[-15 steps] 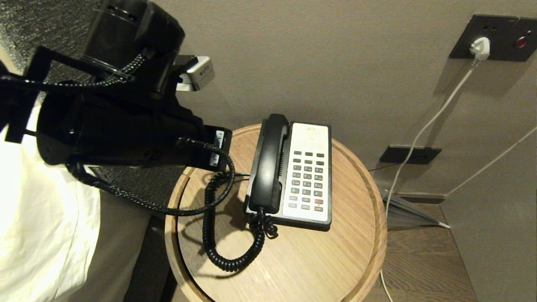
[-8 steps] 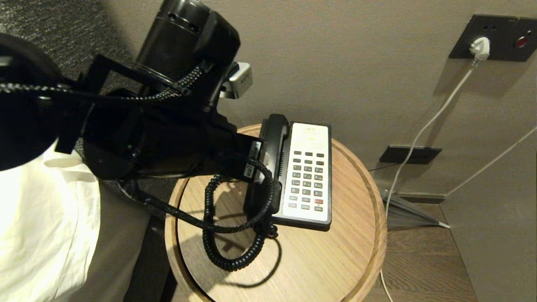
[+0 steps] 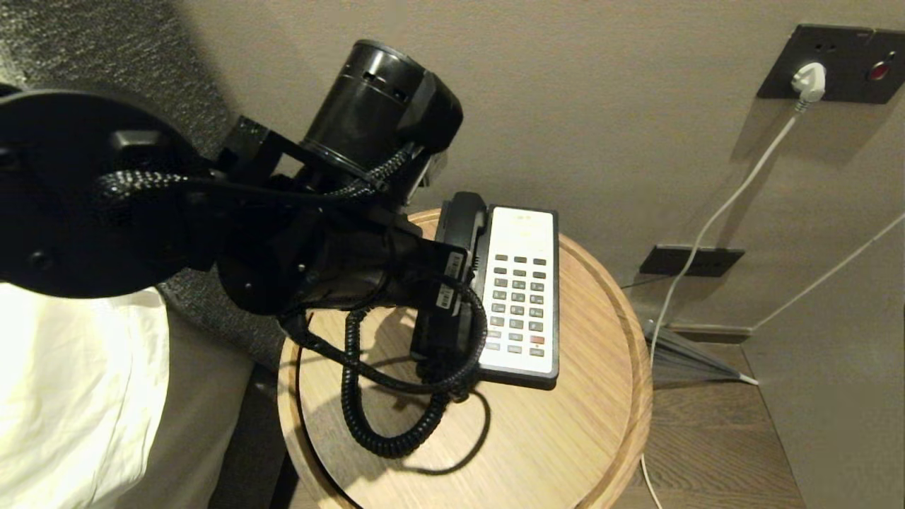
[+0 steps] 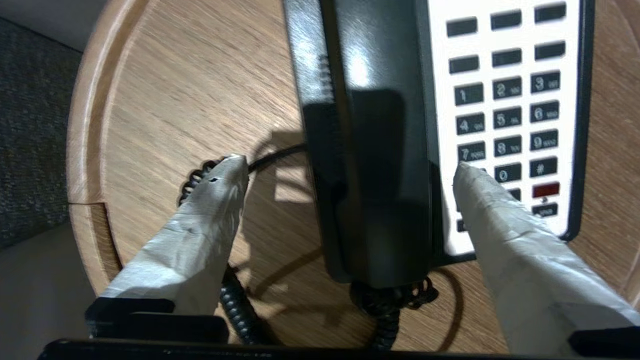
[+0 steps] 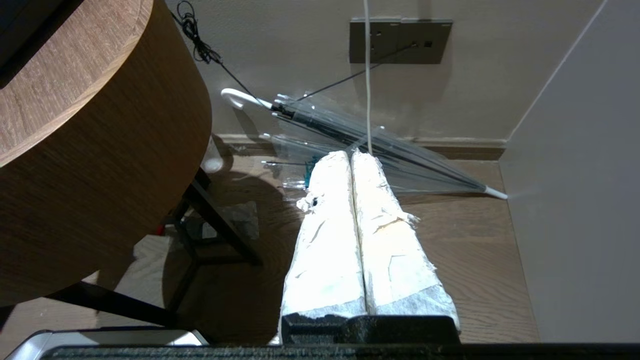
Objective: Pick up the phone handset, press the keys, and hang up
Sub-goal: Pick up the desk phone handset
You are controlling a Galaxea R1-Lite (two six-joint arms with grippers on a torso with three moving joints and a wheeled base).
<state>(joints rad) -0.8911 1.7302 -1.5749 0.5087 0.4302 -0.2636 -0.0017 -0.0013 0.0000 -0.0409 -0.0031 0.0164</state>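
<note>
Phone base (image 4: pixel 505 115) keypad, keys reading 1 to 9, 0 and #

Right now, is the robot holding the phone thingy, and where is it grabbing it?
Nothing is held. The left gripper is open, one finger on each side of the phone handset, which lies on its base. The right gripper is shut and empty.

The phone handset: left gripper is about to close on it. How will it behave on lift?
The phone handset looks rigid, so it should not flex, but its glossy shell may slip between the left gripper's open fingers. The coiled cord attached at its end will likely stretch and tug back.
</note>
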